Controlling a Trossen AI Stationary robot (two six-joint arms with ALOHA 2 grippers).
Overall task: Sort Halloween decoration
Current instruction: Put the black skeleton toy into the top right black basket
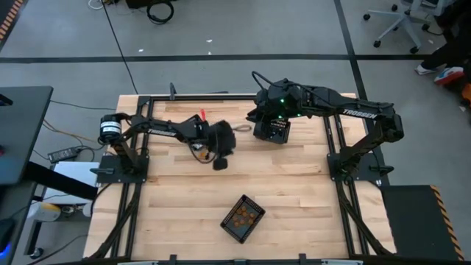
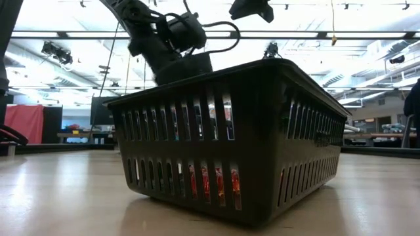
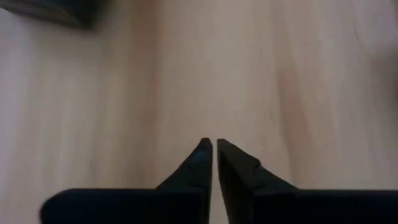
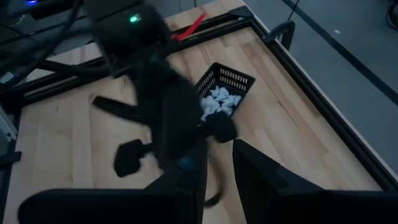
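Left gripper (image 1: 219, 163) hangs over bare table (image 1: 294, 184) near the middle. In its wrist view we see its fingers (image 3: 199, 165) almost pressed together, with only a thin slit between them and nothing showing in it; wood lies beneath them.

Right gripper (image 1: 268, 124) sits at the far side of the table. Its fingers (image 4: 267, 180) stand a little apart, and we see nothing between them, though the left arm (image 4: 161, 106) darkens the view just beyond the tips.

We find the decoration in two places. Orange trinkets (image 1: 243, 216) lie in the near basket (image 1: 254, 208), which sits alone towards the front edge, turned at an angle and well apart from both grippers. In the low view this basket fills the middle, and the orange shows through its lower slots. White trinkets (image 4: 221, 99) lie in another basket (image 4: 233, 78) beside the table's rail (image 4: 311, 81), past the left arm as the right wrist sees it. A red object (image 1: 200, 116) is fixed to the left arm.
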